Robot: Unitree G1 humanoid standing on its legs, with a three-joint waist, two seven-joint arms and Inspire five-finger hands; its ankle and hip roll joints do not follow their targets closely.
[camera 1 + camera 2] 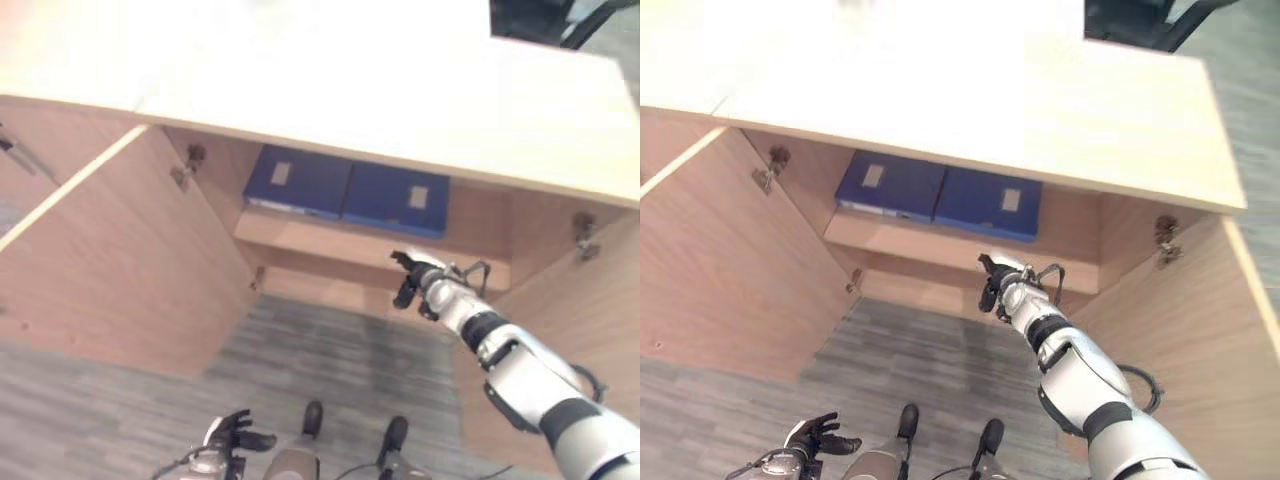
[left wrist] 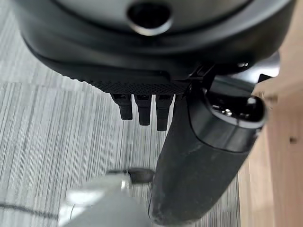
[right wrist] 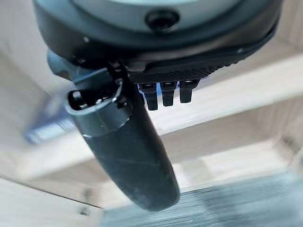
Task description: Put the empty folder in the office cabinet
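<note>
Two blue folders lie flat side by side on the upper shelf (image 1: 310, 235) of the open wooden cabinet, the left one (image 1: 297, 182) and the right one (image 1: 398, 198). My right hand (image 1: 410, 280) hovers just in front of the shelf's front edge, below the right folder and apart from it. Its fingers (image 3: 163, 93) are straight and hold nothing. My left hand (image 1: 235, 435) hangs low over the floor, open and empty, with its thumb (image 2: 199, 165) standing out beside the fingers.
The cabinet's left door (image 1: 120, 260) and right door (image 1: 590, 300) both stand open to either side. Its pale top (image 1: 350, 90) overhangs the shelf. Grey carpet (image 1: 330, 350) lies in front. A dark chair (image 1: 560, 20) stands behind the cabinet.
</note>
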